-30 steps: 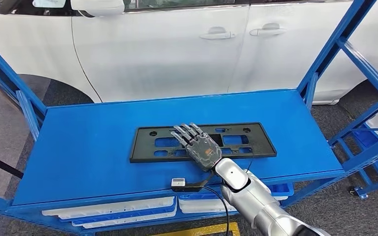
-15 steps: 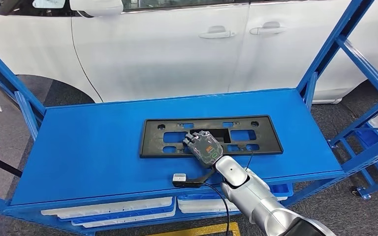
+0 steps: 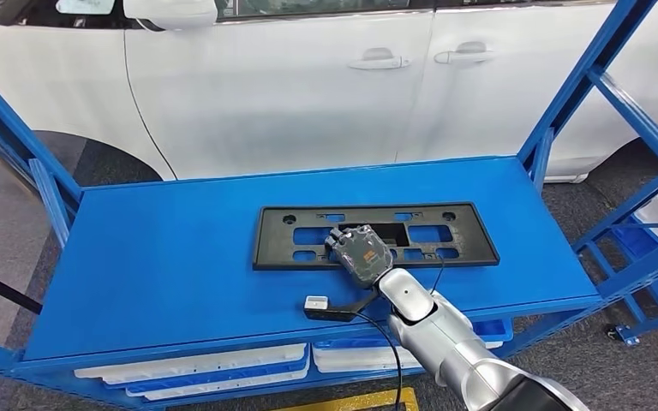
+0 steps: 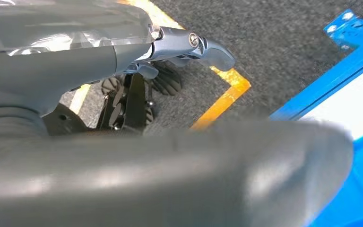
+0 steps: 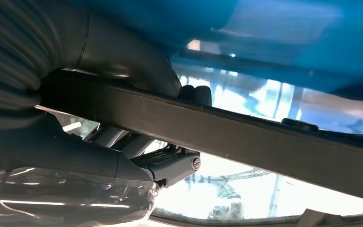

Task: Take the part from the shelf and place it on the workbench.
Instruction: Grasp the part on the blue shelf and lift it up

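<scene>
The part (image 3: 445,235), a flat black plastic frame with rectangular cut-outs, lies on the blue shelf top (image 3: 163,257). My right hand (image 3: 361,254) grips the middle of its near edge, fingers curled down over the frame. In the right wrist view the part (image 5: 264,137) runs as a dark bar between the thumb (image 5: 137,71) and the fingers beneath it. My left hand (image 4: 123,165) hangs over the floor with nothing in it, its fingers apart.
A white car (image 3: 308,86) stands close behind the shelf. Blue uprights (image 3: 583,86) rise at both ends of the shelf. White trays (image 3: 197,364) lie on the level below. A yellow floor line (image 4: 222,101) runs near the shelf's blue base (image 4: 331,80).
My right hand's fingers went from stretched flat over the part to curled around its near edge. The part has slid to the right along the shelf with the hand.
</scene>
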